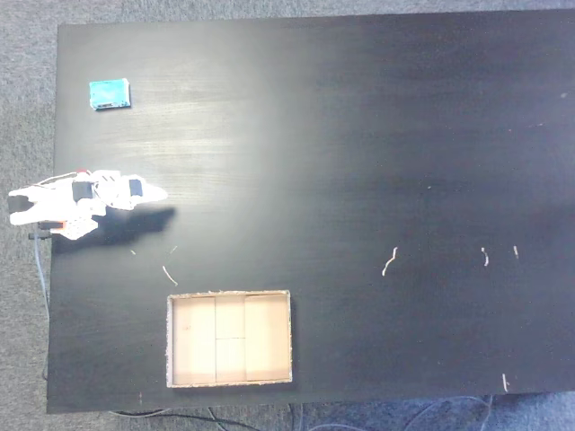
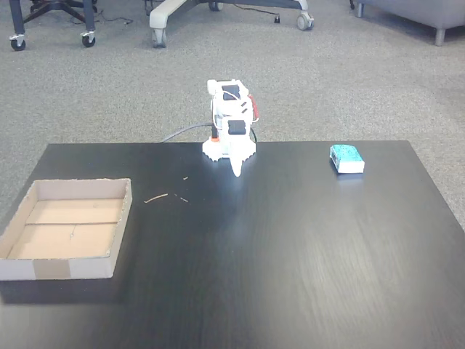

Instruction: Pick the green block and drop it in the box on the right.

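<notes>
Gripper (image 2: pixel 236 171) folded at far table edge, jaws look closed, empty; green block (image 2: pixel 346 158) sits near right corner, risk shoving it off; box (image 2: pixel 43 269) far left.

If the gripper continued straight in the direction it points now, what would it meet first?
Probably nothing: the gripper points across bare table. The green block and box lie off to either side.
</notes>
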